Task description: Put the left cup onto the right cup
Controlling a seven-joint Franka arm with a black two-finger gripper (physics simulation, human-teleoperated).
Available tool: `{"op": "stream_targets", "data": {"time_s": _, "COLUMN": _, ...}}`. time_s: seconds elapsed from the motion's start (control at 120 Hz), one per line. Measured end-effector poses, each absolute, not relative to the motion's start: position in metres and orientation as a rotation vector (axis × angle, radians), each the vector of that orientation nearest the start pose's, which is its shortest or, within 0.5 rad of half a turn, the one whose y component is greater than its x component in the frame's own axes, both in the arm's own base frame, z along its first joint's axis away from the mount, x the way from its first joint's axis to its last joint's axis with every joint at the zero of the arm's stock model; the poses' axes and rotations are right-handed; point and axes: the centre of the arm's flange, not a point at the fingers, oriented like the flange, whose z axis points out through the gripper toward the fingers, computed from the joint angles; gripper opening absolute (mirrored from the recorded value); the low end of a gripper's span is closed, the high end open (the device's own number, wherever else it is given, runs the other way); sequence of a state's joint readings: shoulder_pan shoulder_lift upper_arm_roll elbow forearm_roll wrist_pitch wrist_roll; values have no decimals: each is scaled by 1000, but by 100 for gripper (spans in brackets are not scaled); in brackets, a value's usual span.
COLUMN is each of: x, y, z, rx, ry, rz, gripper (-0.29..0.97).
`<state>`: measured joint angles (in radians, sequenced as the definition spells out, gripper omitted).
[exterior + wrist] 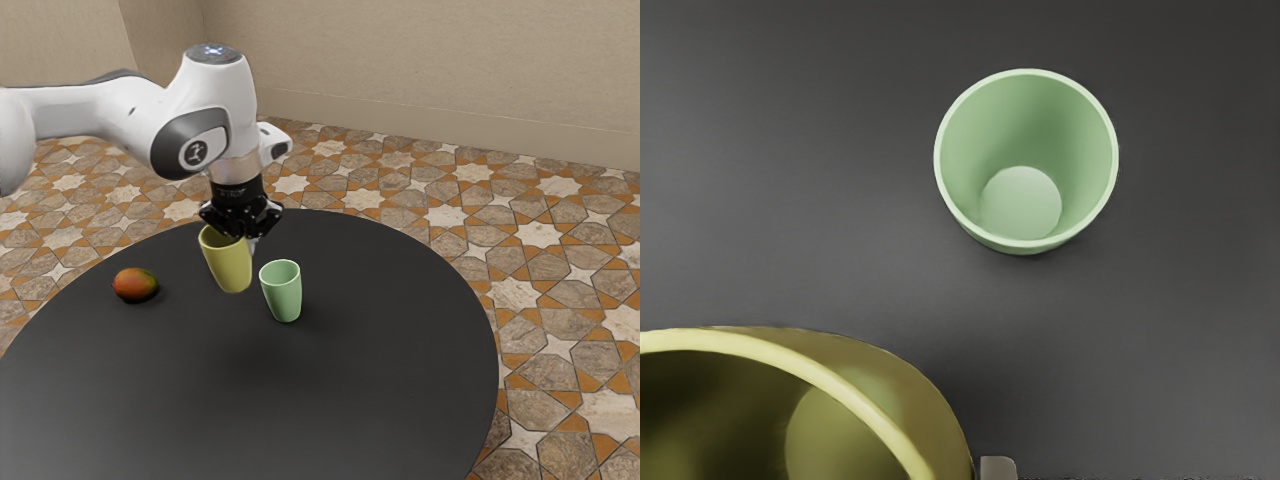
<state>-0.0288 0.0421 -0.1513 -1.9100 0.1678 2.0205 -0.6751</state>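
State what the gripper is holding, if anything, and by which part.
The gripper holds the yellow cup by its rim, one finger inside and one outside.

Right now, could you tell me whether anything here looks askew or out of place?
The yellow cup hangs tilted in the end effector, lifted beside the upright green cup. That tilt is the only oddity; the mango lies apart, nothing spilled.
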Motion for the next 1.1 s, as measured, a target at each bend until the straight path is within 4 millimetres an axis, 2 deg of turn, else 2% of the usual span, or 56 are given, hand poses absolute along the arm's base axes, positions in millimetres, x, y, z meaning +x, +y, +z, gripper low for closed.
{"op": "stream_targets", "data": {"time_s": 0.083, "x": 578, "y": -94, "z": 479, "rx": -2961, "ry": -663, "rz": -189, "gripper": -10}}
{"op": "stream_targets", "data": {"time_s": 0.275, "x": 588, "y": -81, "z": 479, "rx": -2946, "ry": -736, "rz": -187, "gripper": -10}}
{"op": "stream_targets", "data": {"time_s": 0.492, "x": 599, "y": -97, "z": 481, "rx": -2956, "ry": -731, "rz": -196, "gripper": -10}}
{"op": "stream_targets", "data": {"time_s": 0.883, "x": 622, "y": -111, "z": 471, "rx": -2965, "ry": -739, "rz": -191, "gripper": -10}}
{"op": "stream_targets", "data": {"time_s": 1.1, "x": 637, "y": -111, "z": 466, "rx": -2963, "ry": -748, "rz": -194, "gripper": -10}}
